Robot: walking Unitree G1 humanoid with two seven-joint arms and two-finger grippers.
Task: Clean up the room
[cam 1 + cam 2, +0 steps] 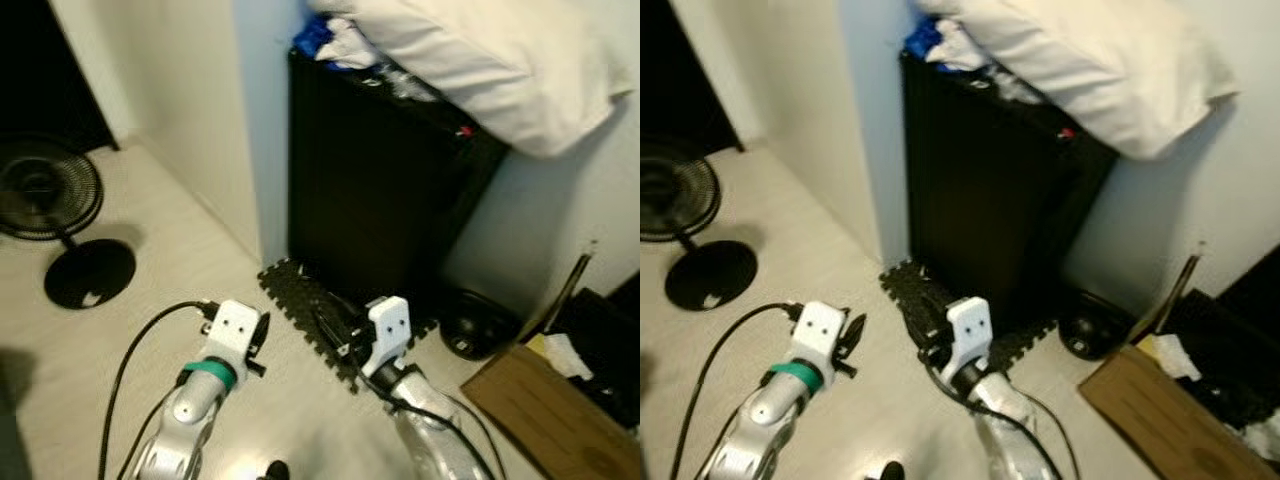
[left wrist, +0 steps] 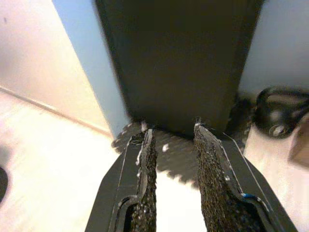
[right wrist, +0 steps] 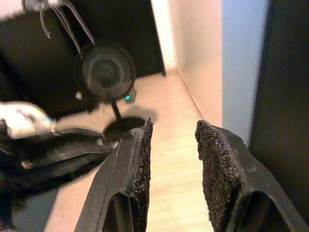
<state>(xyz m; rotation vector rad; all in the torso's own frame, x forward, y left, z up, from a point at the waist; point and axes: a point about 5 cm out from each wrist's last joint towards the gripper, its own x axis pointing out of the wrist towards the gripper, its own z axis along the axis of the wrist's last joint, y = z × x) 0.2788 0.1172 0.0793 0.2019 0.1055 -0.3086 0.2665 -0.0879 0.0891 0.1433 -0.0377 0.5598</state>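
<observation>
Standing before a tall black bin (image 1: 375, 190) set in a corner, with both arms raised ahead of me and nothing held. My left gripper (image 2: 171, 181) has its fingers spread with bare floor showing in the gap, and it points toward the bin's base and the black foam mat (image 1: 300, 295) under it. My right gripper (image 3: 171, 174) is likewise spread and empty; its wrist camera looks back along the pale wall toward a standing fan (image 3: 106, 72). No single item is named for tidying, so I judge the likely candidates by what lies loose: a white pillow (image 1: 480, 60) slumped across the bin's top, well above and beyond both grippers, its long axis running from the wall side out to my right, with blue and clear clutter (image 1: 320, 40) wedged beneath its left end. The right arm is nearer the pillow's overhang. On the floor to my right sit a dark rounded object (image 1: 478, 325), too blurred to name, and a brown cardboard sheet (image 1: 540, 405) near a dark box (image 1: 610, 350) of papers. The fan (image 1: 45, 195) stands well apart on my left. The bin's front face blocks any low reach.
</observation>
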